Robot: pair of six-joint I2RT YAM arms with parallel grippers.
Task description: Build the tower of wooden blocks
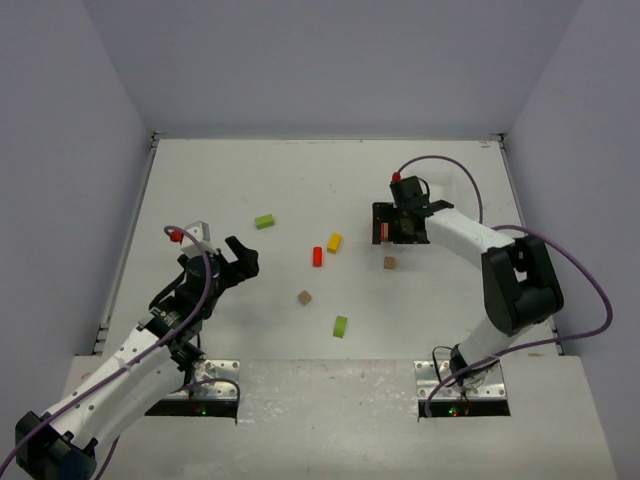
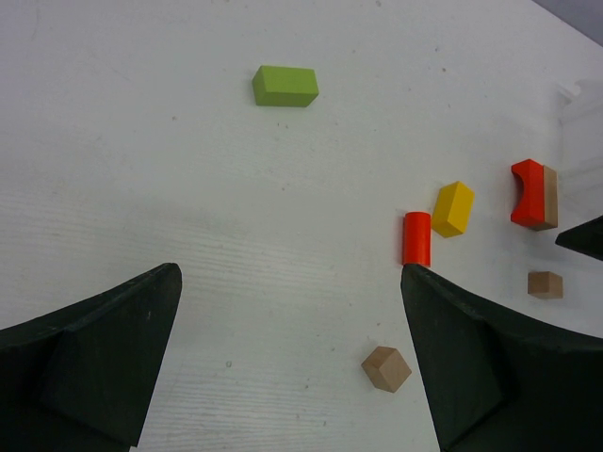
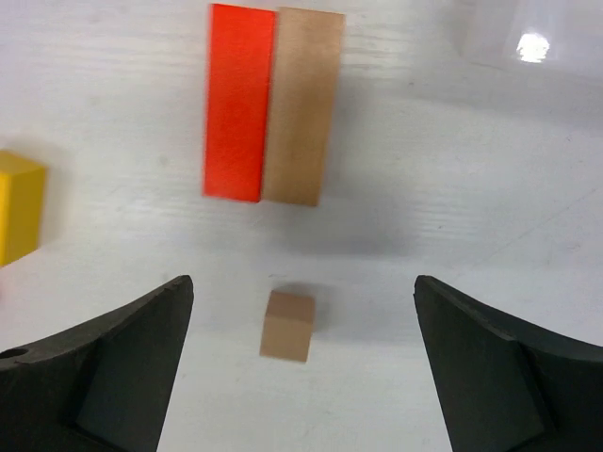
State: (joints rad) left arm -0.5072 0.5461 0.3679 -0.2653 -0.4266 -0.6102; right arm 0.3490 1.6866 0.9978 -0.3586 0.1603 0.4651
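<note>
Hovering spread and empty, left tool (image 2: 290,273) and right tool (image 3: 303,282) flank scattered wood blocks (image 1: 317,256).

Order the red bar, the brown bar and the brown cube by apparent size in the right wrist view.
1. brown bar and red bar: nearly alike, so not ranked apart.
2. brown cube: clearly the smallest.
</note>
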